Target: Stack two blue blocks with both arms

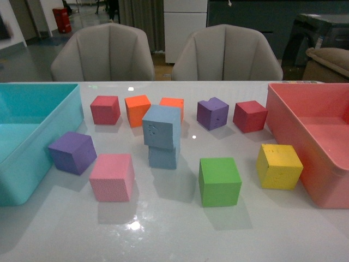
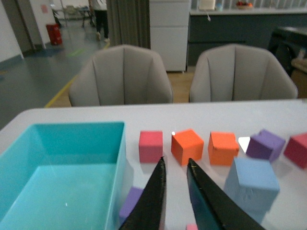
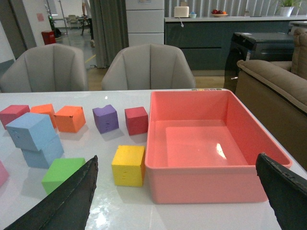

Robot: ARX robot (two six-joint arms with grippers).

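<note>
Two pale blue blocks stand stacked near the middle of the table: the upper blue block [image 1: 162, 126] sits slightly turned on the lower blue block [image 1: 163, 157]. Neither arm shows in the front view. In the left wrist view my left gripper [image 2: 175, 163] is shut and empty, hanging back from the stack, with the upper blue block [image 2: 252, 184] off to one side. My right gripper [image 3: 176, 160] is open wide and holds nothing. In the right wrist view the stack, upper block [image 3: 29, 130] on lower block [image 3: 43, 152], stands well apart from it.
A turquoise bin [image 1: 71, 117] stands at the left, a pink bin [image 1: 283, 125] at the right. Around the stack lie a pink cube [image 1: 112, 177], green cube [image 1: 219, 181], yellow cube [image 1: 279, 166], a purple cube [image 1: 72, 152], and red, orange and purple cubes behind. Two chairs stand beyond the far edge.
</note>
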